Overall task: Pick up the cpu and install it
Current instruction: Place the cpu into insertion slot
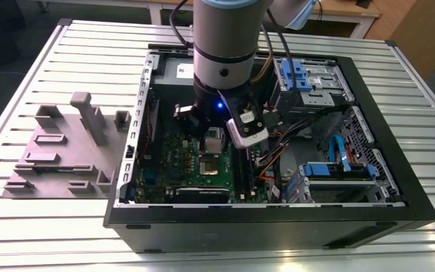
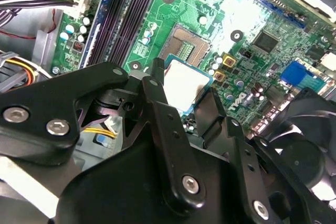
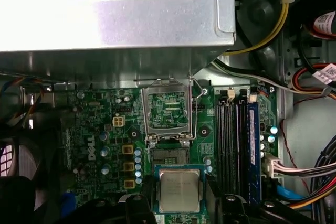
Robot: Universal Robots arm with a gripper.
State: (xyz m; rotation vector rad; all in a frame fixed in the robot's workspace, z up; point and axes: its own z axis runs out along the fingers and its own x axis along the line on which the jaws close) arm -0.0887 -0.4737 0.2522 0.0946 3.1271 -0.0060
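— What is sitting on the surface?
— An open case is lying toward the edge at the exterior view's right, with the board inside it.
— And the end effector?
— It is gripping the cpu between its fingers. The cpu is hanging over the board's middle, just beside the empty socket.
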